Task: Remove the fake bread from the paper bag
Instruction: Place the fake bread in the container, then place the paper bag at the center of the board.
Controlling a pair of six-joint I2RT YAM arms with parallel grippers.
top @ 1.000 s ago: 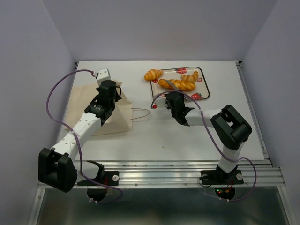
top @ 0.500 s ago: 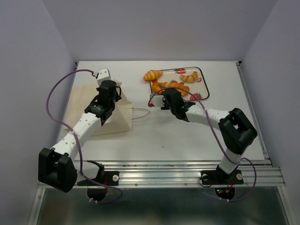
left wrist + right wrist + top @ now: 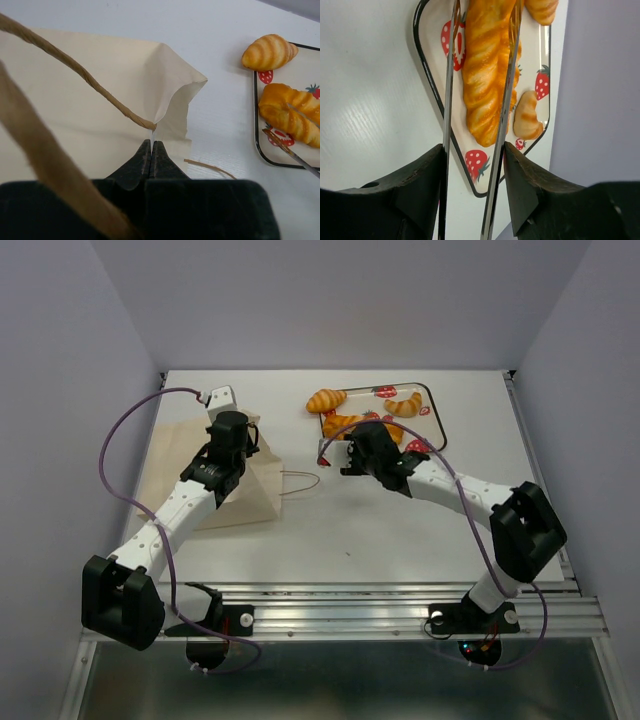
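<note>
The paper bag [image 3: 232, 495] is on the left of the table. My left gripper [image 3: 238, 436] is shut on its upper edge, as the left wrist view [image 3: 151, 146] shows on the bag [image 3: 90, 95]. All three pieces of fake bread are outside the bag. The braided loaf [image 3: 352, 423] and one croissant [image 3: 405, 404] lie on the strawberry tray [image 3: 437, 430]. The other croissant [image 3: 327, 399] lies at the tray's left edge. My right gripper [image 3: 366, 452] holds metal tongs [image 3: 449, 90]. The tongs' arms straddle the loaf [image 3: 487, 75].
The bag's brown string handle [image 3: 300, 483] lies on the table between the bag and my right arm. Another handle strand [image 3: 85, 77] crosses close to the left wrist camera. Grey walls enclose the table on three sides.
My right gripper has moved with the tongs slightly left and to the front, over the braided loaf, which has shifted slightly left. The left arm and the bag have not moved.
</note>
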